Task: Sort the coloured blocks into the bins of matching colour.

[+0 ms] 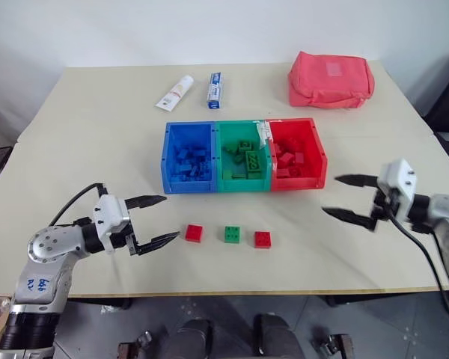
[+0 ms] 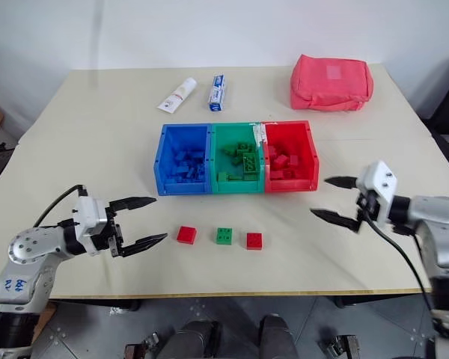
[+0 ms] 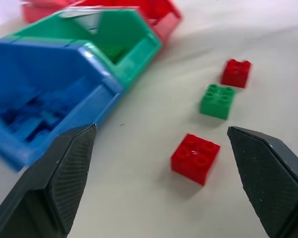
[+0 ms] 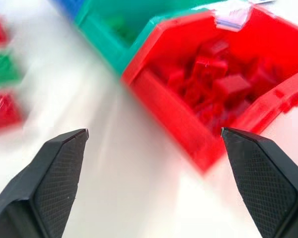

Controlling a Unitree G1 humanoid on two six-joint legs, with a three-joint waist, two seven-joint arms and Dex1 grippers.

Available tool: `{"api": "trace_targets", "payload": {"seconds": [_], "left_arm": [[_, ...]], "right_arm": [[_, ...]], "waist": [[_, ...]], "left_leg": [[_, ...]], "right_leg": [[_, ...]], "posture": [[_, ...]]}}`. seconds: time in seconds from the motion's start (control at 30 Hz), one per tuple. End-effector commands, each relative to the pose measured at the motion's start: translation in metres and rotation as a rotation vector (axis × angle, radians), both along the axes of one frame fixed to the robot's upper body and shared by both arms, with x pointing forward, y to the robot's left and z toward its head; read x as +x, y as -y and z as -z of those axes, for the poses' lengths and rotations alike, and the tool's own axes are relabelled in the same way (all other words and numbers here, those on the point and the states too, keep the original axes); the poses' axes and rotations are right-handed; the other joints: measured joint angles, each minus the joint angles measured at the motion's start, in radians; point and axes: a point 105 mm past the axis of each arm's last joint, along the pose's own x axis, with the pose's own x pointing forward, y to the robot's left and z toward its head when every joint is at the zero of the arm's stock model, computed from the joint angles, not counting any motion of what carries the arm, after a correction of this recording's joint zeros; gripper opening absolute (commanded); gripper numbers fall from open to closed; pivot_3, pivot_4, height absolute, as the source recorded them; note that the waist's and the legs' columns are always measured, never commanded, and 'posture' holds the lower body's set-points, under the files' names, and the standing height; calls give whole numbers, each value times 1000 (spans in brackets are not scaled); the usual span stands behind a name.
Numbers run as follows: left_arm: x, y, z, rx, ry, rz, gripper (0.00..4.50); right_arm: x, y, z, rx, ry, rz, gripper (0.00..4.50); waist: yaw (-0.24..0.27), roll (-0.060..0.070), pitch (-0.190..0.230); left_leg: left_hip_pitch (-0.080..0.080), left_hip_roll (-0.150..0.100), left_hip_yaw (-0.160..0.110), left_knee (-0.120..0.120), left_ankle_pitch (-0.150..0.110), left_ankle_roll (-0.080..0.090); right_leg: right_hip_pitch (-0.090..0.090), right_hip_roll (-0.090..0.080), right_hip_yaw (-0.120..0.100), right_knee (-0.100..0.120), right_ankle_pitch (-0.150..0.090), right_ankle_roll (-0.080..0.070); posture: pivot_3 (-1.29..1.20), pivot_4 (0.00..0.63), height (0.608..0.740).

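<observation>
Three loose blocks lie in a row on the table in front of the bins: a red block (image 1: 194, 233), a green block (image 1: 232, 234) and another red block (image 1: 263, 239). The joined bins stand behind them: blue bin (image 1: 167, 159), green bin (image 1: 221, 153), red bin (image 1: 319, 153), each holding several blocks of its own colour. My left gripper (image 1: 156, 220) is open and empty, just left of the first red block (image 3: 195, 157). My right gripper (image 1: 348, 198) is open and empty, to the right of the red bin (image 4: 169, 111) and above the table.
A pinkish-red fabric pouch (image 1: 331, 78) lies at the back right of the table. Two tubes lie at the back centre: a white one (image 1: 175, 93) and a blue-and-white one (image 1: 214, 90). The table's front edge (image 1: 232, 293) runs close below the loose blocks.
</observation>
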Motion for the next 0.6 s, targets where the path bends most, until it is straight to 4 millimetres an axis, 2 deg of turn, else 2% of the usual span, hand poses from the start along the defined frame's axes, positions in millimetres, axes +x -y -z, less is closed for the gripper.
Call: {"api": "trace_targets", "payload": {"seconds": [0.03, 0.13, 0.27, 0.33, 0.47, 0.6], "left_arm": [[-5, 7, 3, 31, -25, 84, 4500], [-14, 12, 9, 51, -74, 144, 4500], [-8, 11, 4, 19, -24, 92, 4500], [-6, 9, 2, 9, -2, 65, 4500], [-11, 6, 8, 33, -10, 57, 4500], [-13, 6, 9, 29, -6, 42, 4500]], "right_arm": [[-14, 11, 6, -76, -20, -54, 4463], [-17, 9, 14, -101, -35, -83, 4463], [-15, -7, 19, -94, -31, -143, 4463], [-13, -23, 19, -73, -32, -180, 4463], [-13, -83, 33, -58, -89, -299, 4463], [-17, -120, 45, -33, -106, -365, 4463]], "waist": [[-1, 0, 0], [-8, 0, 0], [-3, 0, 0], [-2, 0, 0], [-4, 0, 0], [5, 0, 0]], "left_leg": [[0, 0, 0, 0, 0, 0], [0, 0, 2, 0, 0, 0], [0, 1, 1, 0, 0, 0], [0, 1, 1, 0, 0, 0], [0, 1, 1, 0, 0, 0], [-1, 0, -1, 1, 0, 0]], "right_leg": [[0, 0, 0, 0, 0, 0], [-1, 0, 2, 0, 0, 0], [-1, 0, 2, 0, 0, 0], [0, 0, 2, 0, 0, 0], [-1, 0, 1, 1, 0, 0], [-1, 0, 0, 0, 0, 0]], "posture": [[0, 150, 740], [0, 150, 740], [0, 150, 740], [0, 150, 740], [0, 150, 740], [0, 150, 740]]}}
